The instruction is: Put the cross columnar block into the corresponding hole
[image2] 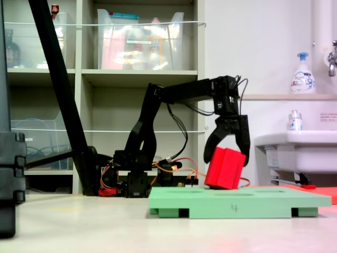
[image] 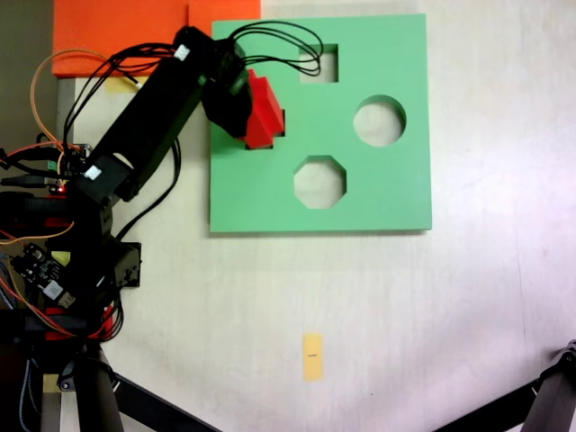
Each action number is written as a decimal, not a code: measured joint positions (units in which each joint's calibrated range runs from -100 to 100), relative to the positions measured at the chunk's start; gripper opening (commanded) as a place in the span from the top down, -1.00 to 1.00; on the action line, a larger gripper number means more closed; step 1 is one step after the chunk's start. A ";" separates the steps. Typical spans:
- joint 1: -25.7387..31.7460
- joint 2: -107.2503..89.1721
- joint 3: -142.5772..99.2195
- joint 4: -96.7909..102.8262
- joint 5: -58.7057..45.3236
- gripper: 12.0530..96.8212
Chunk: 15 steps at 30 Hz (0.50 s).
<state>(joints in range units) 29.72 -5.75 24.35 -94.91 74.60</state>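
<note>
While the end effector [image2: 227,154] grips the tilted cross columnar block [image2: 225,168] above the green board [image: 378,193], shelving [image2: 131,79] (holding clear bins) and a sink [image2: 295,150] back the pale counter [image: 432,315].

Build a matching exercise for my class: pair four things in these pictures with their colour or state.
Things:
1. cross columnar block
2. foam board
3. gripper
4. tape strip

Descriptions:
A. green, with cutouts
B. yellow, lying on the table
C. red, tilted, lower edge at the board
D. black, closed around the block

Pairs: 1-C, 2-A, 3-D, 4-B
</note>
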 measured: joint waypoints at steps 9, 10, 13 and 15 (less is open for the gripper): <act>0.20 -0.27 -0.10 0.59 2.25 0.18; 0.20 -0.41 -0.20 0.59 2.49 0.18; 0.34 -1.23 -0.49 0.69 3.42 0.17; 0.34 -2.19 -0.49 0.88 3.57 0.17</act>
<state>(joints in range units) 30.06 -7.93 23.86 -94.03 78.17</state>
